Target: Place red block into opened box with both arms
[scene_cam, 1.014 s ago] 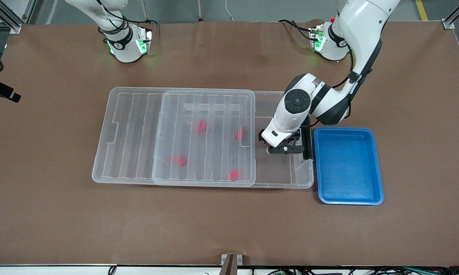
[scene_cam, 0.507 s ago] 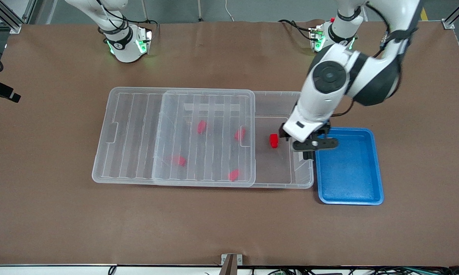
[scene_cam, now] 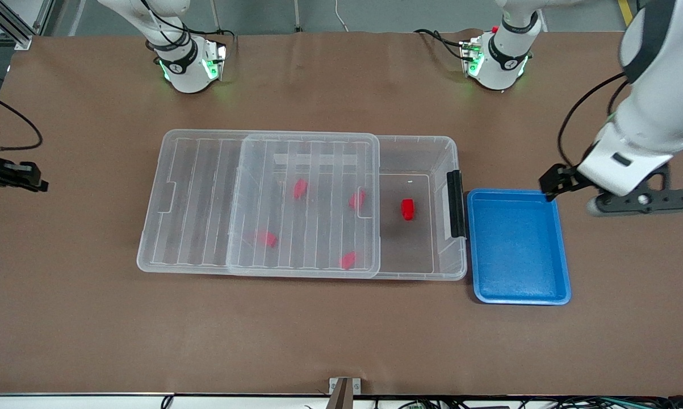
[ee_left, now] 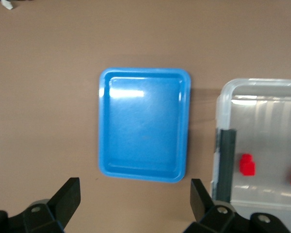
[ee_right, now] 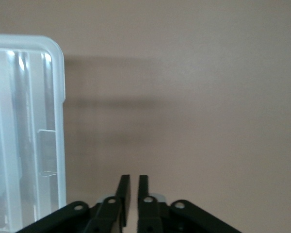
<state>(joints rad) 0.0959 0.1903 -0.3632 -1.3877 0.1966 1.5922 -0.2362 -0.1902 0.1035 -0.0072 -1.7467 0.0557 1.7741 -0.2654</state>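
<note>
A red block (scene_cam: 407,209) (ee_left: 247,165) lies in the uncovered end of the clear box (scene_cam: 422,276) (ee_left: 233,85), close to its black latch bar (scene_cam: 455,203) (ee_left: 225,165). The ribbed lid (scene_cam: 205,199) (ee_right: 58,121) is slid toward the right arm's end, and several more red blocks (scene_cam: 300,188) show through it. My left gripper (scene_cam: 639,203) (ee_left: 134,194) hangs open and empty over bare table beside the blue tray. My right gripper (scene_cam: 17,176) (ee_right: 134,182) is shut on nothing, over bare table past the lid's end.
An empty blue tray (scene_cam: 517,250) (ee_left: 143,131) sits against the box's latch end, toward the left arm's end of the table. Brown table surface surrounds the box and the tray on all sides.
My left arm pulled out of the box's open end and swung past the blue tray, leaving the red block on the box floor. My right gripper shifted slightly at the table's edge.
</note>
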